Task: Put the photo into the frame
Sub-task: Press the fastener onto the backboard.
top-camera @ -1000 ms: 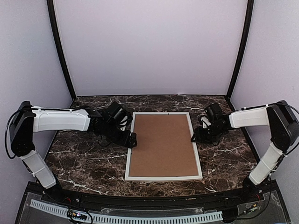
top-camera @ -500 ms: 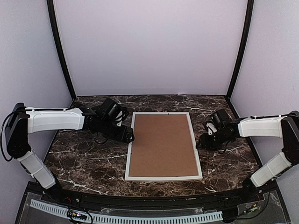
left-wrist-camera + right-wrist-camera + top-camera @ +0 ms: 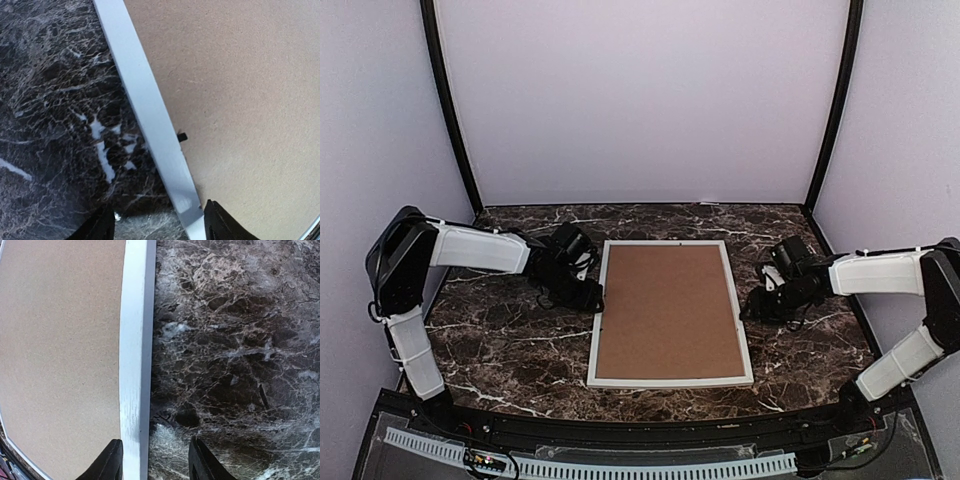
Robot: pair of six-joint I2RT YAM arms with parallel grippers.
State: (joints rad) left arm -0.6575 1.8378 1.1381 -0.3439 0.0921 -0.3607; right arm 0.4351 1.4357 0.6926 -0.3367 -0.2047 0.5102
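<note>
The frame (image 3: 670,381) lies flat at the table's middle, its thin white border around a plain brown backing board (image 3: 668,310). The photo is hidden. My left gripper (image 3: 592,297) is open at the frame's left edge. In the left wrist view its jaws (image 3: 157,227) straddle the white border (image 3: 145,100), one finger over the marble, one over the board (image 3: 240,90). My right gripper (image 3: 750,308) is open at the frame's right edge. In the right wrist view it (image 3: 154,465) straddles the border (image 3: 135,340) beside the board (image 3: 60,340).
A dark marble table (image 3: 500,340) with white veins carries the frame. Pale walls and two black posts (image 3: 450,110) close the back and sides. A small black tab (image 3: 182,136) sticks out at the frame's inner left edge.
The right gripper has drawn slightly outward from the frame's side. The left arm's upper links have swung up and in. The frame and board have not moved.
</note>
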